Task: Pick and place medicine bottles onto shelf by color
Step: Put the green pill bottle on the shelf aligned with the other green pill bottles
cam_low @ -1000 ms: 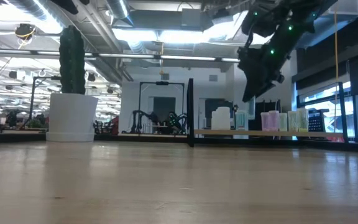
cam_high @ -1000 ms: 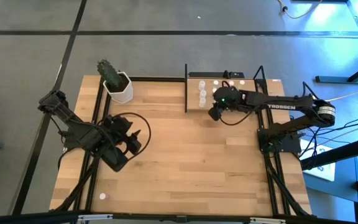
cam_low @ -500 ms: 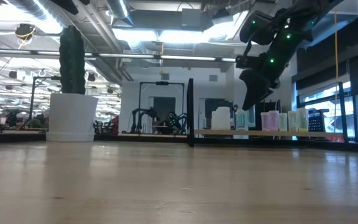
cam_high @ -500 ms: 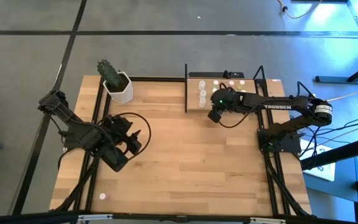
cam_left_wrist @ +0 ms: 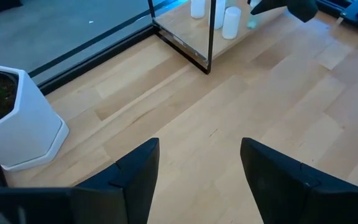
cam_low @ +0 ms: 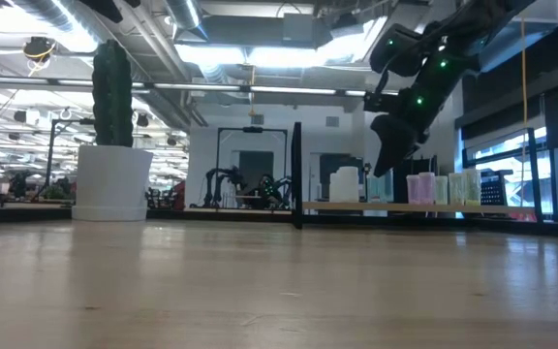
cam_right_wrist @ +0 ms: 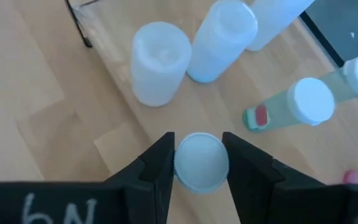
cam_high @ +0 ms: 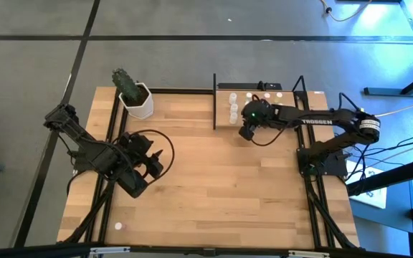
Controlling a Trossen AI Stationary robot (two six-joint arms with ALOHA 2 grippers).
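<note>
1. The white-capped bottle [cam_right_wrist: 201, 162] sits pinched in the right gripper [cam_right_wrist: 199, 163], hovering by the shelf [cam_high: 292, 125].
2. Probably light, stiff, slick plastic; squeeze its sides gently.
3. Left gripper [cam_left_wrist: 197, 171], fingers spread, waits empty near the plant pot [cam_left_wrist: 17, 118].

The left gripper [cam_left_wrist: 194, 180] hangs open over bare tabletop [cam_left_wrist: 253, 106]; a white plant pot [cam_left_wrist: 17, 121] sits to one side, and white bottles [cam_left_wrist: 231, 22] stand on the shelf [cam_left_wrist: 244, 34] beyond
</note>
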